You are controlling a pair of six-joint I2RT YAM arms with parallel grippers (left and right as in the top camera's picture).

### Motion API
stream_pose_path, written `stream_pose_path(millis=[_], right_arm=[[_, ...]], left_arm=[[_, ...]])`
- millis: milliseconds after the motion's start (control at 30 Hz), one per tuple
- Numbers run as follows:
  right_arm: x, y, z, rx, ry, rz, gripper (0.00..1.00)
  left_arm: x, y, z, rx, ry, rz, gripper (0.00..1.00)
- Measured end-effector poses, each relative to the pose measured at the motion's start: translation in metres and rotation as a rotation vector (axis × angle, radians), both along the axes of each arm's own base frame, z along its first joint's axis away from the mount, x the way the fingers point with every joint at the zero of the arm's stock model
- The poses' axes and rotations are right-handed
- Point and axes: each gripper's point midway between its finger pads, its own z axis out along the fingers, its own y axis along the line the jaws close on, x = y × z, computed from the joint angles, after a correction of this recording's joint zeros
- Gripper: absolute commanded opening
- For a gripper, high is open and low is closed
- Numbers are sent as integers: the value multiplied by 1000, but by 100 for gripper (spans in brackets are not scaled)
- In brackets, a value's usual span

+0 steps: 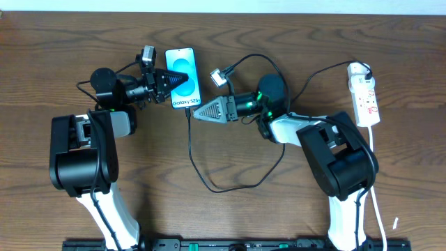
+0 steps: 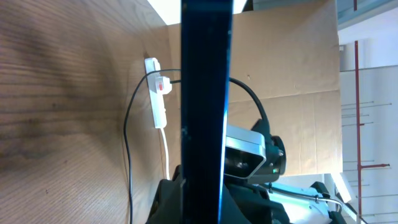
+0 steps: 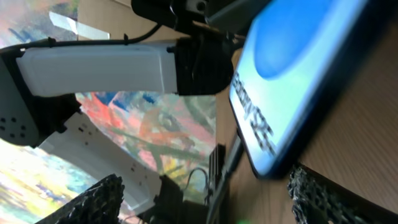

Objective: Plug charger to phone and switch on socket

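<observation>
Seemingly the plugging-in is nearly done. The left gripper (image 1: pixel 166 81) is clamping the phone (image 1: pixel 182 78) by its long side. The right gripper (image 1: pixel 196 112), its fingers standing apart, is pointing at the phone's bottom edge just ahead of it. There the charger (image 1: pixel 190 139) is meeting the phone, though I cannot tell whether its connector is sitting fully home. The socket (image 1: pixel 364 94) is lying on the desk (image 1: pixel 42 42) well behind the right gripper, with a black cable plugged into it. In my judgement, confirming the plug and switching the socket on are remaining.
</observation>
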Motion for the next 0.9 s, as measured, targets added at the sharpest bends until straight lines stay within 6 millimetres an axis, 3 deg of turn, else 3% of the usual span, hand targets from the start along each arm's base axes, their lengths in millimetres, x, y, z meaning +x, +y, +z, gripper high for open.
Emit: stream_pose_path(millis=[167,367,500,667,900], right_arm=[[15,-22,-3,-12,23,-27,99],[54,-77,-12,-23,54,-172,99],[81,-107,-28,-54,127,-296,99],[103,-127,-48,-103,194,-431,99],[123,-143,-72,-173,233,-569,99]], left_arm=[[0,0,0,0,0,-1,7],[1,-3,-4,-5,37,3,7],[5,-12,-22,-4,143,19,7],[-1,-44,-47,36,235,-14,7],[1,-95,-35,96,134,-106,7]])
